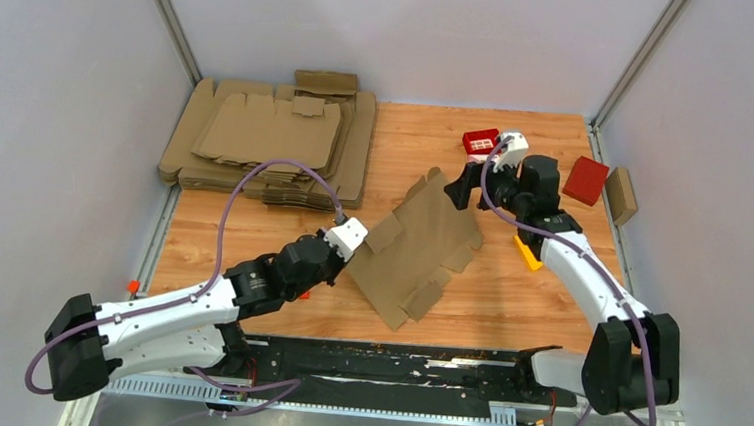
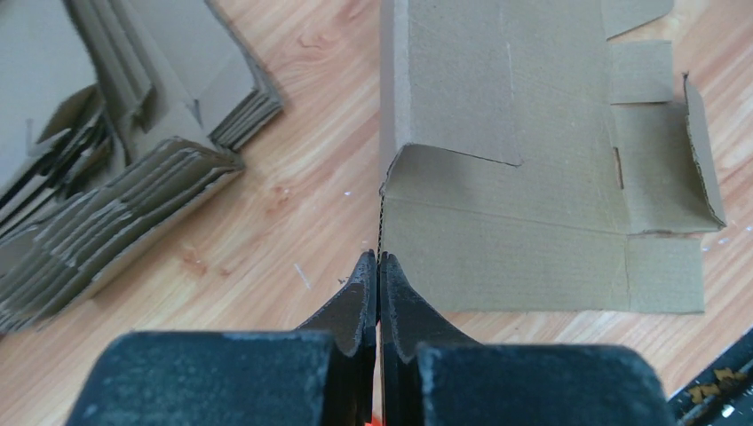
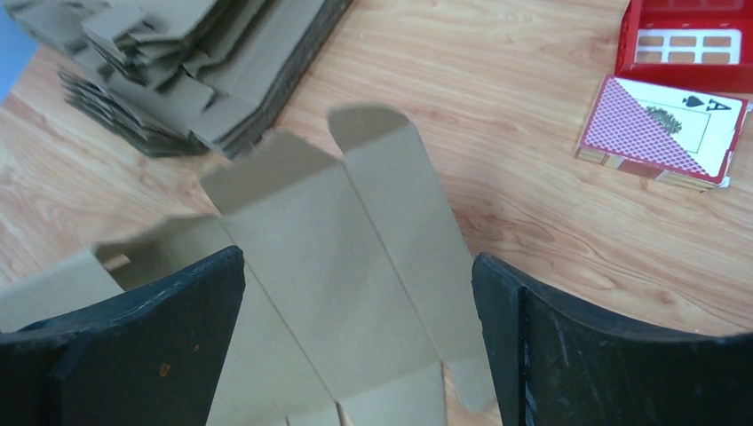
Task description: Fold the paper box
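Observation:
The paper box is a brown die-cut cardboard piece, still mostly flat, lying mid-table with some flaps raised. My left gripper is shut on its left edge; in the left wrist view the gripper pinches the thin edge of the cardboard between closed jaws. My right gripper is open and hovers over the box's far right corner. In the right wrist view the right gripper has its jaws wide apart, with the cardboard below and between them, not touched.
A pile of flat brown cardboard blanks lies at the back left. A small red box and another red box sit at the back right, with a brown block and a yellow piece. A card deck shows near the red tray.

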`<move>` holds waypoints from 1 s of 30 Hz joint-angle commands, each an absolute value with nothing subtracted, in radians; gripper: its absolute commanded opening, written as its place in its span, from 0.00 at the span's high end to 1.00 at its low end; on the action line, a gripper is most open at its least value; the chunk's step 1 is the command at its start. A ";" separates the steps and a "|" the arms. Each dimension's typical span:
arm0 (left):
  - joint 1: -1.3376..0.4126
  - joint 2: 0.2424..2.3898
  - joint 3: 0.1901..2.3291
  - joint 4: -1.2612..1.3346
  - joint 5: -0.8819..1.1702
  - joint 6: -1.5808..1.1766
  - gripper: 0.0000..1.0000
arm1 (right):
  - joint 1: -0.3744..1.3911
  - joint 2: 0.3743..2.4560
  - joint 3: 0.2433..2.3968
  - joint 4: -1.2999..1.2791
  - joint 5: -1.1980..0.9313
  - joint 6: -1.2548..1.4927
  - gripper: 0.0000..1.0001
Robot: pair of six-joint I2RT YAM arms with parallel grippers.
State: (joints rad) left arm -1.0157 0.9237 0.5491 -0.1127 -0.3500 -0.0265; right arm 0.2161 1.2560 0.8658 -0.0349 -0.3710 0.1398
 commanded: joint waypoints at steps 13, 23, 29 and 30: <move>-1.041 0.888 0.551 -0.082 -0.465 -0.001 1.00 | 0.050 1.753 1.014 0.282 -0.882 0.196 0.00; -1.046 0.893 0.551 -0.089 -0.501 -0.003 1.00 | 0.053 2.064 1.282 0.264 -0.975 0.274 0.00; -1.046 0.908 0.557 -0.093 -0.509 -0.004 1.00 | 0.103 2.167 1.391 0.189 -1.052 0.248 0.02; -1.046 0.910 0.559 -0.095 -0.511 -0.007 1.00 | 0.113 2.159 1.389 0.179 -1.066 0.235 0.03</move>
State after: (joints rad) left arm -1.0401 0.9035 0.5365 -0.1150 -0.4831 -0.0120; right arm 0.0650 2.1578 1.3453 0.2211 -0.9710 0.2634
